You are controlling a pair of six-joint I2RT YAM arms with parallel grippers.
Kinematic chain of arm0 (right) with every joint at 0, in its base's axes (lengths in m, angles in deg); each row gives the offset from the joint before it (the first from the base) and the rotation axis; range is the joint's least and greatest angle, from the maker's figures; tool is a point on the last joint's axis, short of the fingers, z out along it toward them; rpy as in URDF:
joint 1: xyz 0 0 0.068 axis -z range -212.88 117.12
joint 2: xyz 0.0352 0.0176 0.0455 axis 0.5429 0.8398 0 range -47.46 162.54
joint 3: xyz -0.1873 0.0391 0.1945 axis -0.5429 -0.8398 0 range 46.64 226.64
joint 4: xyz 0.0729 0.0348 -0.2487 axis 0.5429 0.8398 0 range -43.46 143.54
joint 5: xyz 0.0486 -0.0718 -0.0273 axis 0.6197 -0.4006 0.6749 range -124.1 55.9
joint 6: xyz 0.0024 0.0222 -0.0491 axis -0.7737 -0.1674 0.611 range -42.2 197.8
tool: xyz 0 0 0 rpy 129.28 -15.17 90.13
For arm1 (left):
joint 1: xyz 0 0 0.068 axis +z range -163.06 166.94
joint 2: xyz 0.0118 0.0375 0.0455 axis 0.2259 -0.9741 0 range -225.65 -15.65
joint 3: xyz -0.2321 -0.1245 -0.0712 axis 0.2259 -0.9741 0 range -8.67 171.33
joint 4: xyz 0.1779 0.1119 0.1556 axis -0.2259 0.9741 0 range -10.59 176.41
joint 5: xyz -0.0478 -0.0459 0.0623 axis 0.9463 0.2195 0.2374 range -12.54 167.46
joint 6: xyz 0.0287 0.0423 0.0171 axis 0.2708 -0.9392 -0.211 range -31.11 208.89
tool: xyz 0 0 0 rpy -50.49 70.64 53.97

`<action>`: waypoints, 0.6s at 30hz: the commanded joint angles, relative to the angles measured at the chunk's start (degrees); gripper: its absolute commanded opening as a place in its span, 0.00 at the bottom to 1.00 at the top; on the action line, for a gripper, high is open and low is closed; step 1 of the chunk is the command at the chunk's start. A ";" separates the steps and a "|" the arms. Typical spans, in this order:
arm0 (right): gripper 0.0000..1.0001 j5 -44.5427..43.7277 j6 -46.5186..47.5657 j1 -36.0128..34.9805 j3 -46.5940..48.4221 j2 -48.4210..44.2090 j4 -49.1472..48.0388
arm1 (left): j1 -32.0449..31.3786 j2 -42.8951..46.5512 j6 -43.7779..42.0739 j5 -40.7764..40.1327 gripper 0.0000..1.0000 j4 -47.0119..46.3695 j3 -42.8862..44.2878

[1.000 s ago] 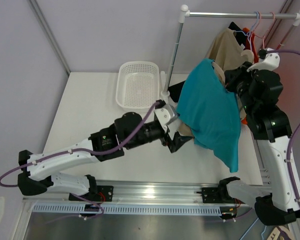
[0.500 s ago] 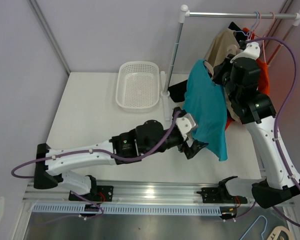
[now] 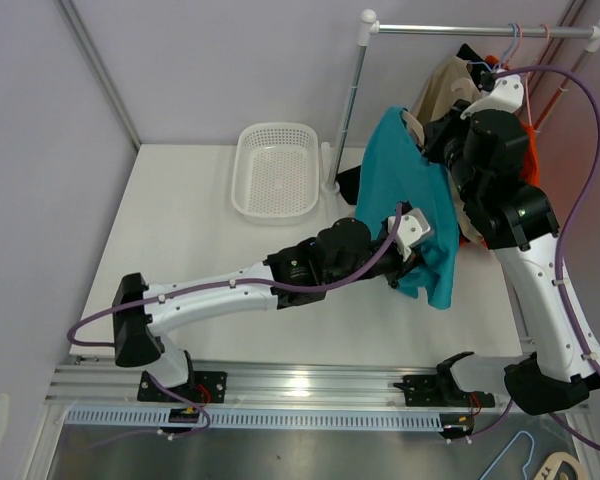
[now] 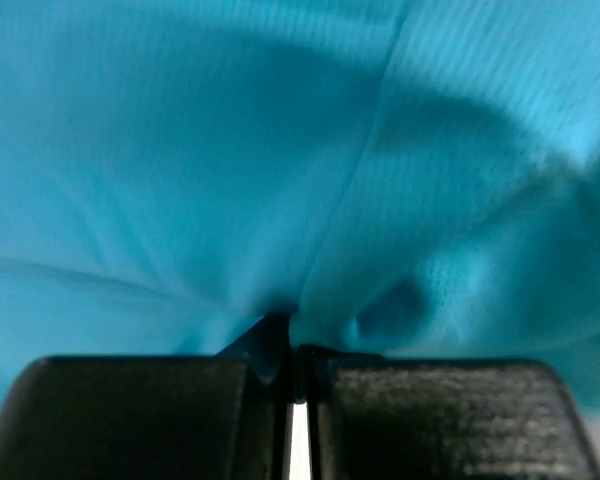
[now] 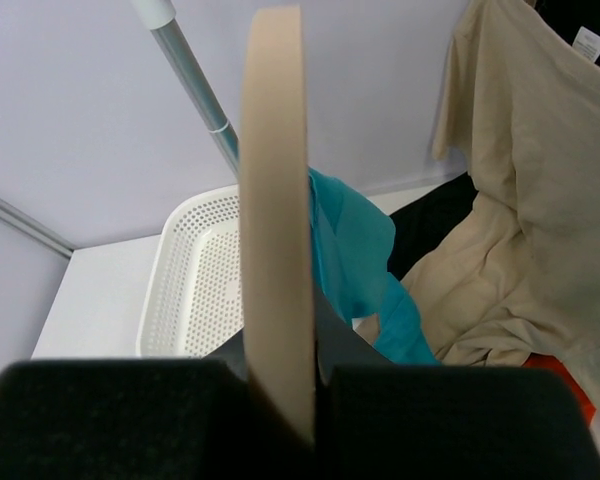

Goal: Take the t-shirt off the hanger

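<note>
Teal t-shirt [image 3: 402, 185] — pinched in L fingers [image 4: 130, 420], R fingers [image 5: 110, 420] clamping beige hanger [image 5: 275, 200]

Teal right across the view: the teal fabric t-shirt [image 4: 280, 150] fills everything ahead of the matte black left fingers [image 4: 130, 420]. It's one solid colour with a fine ribbed weave, and the teal goes darker in the folds.

Over to the matte black right fingers [image 5: 110, 420], and between them is a flat beige hanger [image 5: 275, 200], an even pale tan. Beyond it sits a white perforated plastic basket [image 5: 195, 270], dotted with a regular grid of small holes, on the plain white counter [image 5: 90, 310].

Right of those fingers is a sand-beige hanging shirt [image 5: 520, 200], with a black garment [image 5: 435, 225] beside it and a sliver of orange-red cloth [image 5: 565, 375] lower down. Up top, a silver metal pole [image 5: 195, 85] stands against the lilac-grey wall [image 5: 80, 100].
</note>
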 commanded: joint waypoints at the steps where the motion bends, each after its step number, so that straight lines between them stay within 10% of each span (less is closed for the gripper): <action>1: 0.00 -0.91 1.09 0.01 2.44 -0.35 -2.62 | -0.43 1.19 -0.29 6.20 0.01 -2.14 5.72; 10: 0.00 5.05 4.08 6.33 5.07 7.90 -5.86 | -16.67 7.95 0.67 19.92 0.01 -3.55 -2.69; 14: 0.00 7.69 4.79 7.48 8.31 9.93 -4.38 | -17.23 9.45 6.99 42.13 0.00 -15.32 -15.17; 18: 0.00 9.98 4.52 7.75 10.61 8.71 -0.60 | -13.46 7.09 8.65 42.43 0.01 -14.36 -21.26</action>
